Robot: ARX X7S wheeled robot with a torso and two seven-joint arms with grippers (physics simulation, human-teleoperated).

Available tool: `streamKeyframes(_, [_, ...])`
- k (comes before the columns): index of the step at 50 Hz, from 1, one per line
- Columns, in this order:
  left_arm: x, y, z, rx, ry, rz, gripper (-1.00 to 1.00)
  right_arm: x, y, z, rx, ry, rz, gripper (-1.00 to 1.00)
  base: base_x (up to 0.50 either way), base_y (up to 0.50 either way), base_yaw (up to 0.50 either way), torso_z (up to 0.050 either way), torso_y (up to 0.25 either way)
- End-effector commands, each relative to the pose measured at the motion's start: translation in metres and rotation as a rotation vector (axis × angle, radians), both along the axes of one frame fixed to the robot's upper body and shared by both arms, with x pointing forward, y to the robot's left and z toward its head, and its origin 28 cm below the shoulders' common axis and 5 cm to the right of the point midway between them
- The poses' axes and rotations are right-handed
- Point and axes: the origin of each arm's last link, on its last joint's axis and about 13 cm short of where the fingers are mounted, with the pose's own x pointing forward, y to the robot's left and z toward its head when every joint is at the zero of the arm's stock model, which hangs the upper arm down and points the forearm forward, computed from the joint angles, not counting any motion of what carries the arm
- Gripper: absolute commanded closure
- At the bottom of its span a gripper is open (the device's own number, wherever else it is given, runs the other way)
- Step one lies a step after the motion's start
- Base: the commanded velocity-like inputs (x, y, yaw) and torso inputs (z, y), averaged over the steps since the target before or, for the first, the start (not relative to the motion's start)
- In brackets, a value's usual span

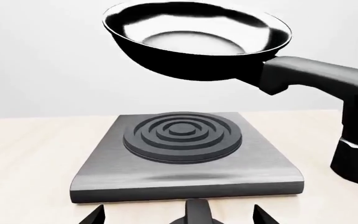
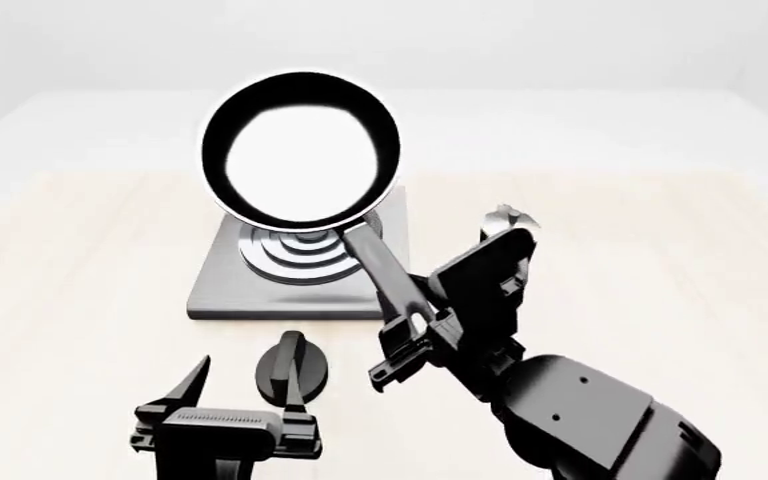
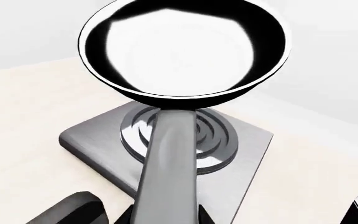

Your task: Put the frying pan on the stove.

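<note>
frying pan [image 1: 197, 39] above stove [image 1: 185, 154] | stove on table [image 2: 64, 260] | knob [image 2: 288, 366] before stove

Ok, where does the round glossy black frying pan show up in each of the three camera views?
Left wrist view: round glossy black frying pan near the top, in the air above the flat square dark grey stove.
Head view: pan upper centre-left, hiding part of the stove.
Right wrist view: pan fills the top, its handle running toward the camera.
Shared landmark: the stove's raised concentric ring burner, under the pan in all three.

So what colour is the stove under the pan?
Dark grey metal, the stove has ring-shaped ridges on its burner; the left wrist view shows it best.
</note>
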Motion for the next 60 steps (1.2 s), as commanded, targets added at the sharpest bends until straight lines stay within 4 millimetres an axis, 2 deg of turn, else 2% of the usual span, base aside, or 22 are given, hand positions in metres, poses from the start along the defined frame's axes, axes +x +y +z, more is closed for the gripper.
streamKeyframes(1, [0.001, 0.000, 0.001, 0.002, -0.003, -0.001, -1.00, 0.010, -0.002, 0.015, -0.015, -0.041, -0.026, 1.00, 0.00, 0.00, 0.00, 0.000, 0.000])
streamKeyframes(15, [0.000, -0.001, -0.001, 0.005, -0.001, -0.003, -1.00, 0.023, 0.001, 0.020, -0.061, -0.004, -0.037, 1.00, 0.00, 0.00, 0.00, 0.001, 0.002])
streamKeyframes(28, [0.000, 0.000, -0.001, 0.003, -0.003, -0.002, -1.00, 0.030, 0.007, 0.034, -0.080, 0.031, -0.035, 1.00, 0.00, 0.00, 0.00, 0.000, 0.002])
streamKeyframes(45, [0.001, 0.000, 0.001, 0.006, -0.007, -0.006, -1.00, 0.044, 0.004, 0.037, -0.089, 0.068, -0.069, 1.00, 0.00, 0.00, 0.00, 0.001, 0.002])
streamKeyframes(60, [0.001, 0.000, 0.000, 0.009, -0.007, -0.005, -1.00, 0.048, 0.008, 0.027, -0.095, 0.091, -0.066, 1.00, 0.00, 0.00, 0.00, 0.001, 0.002])
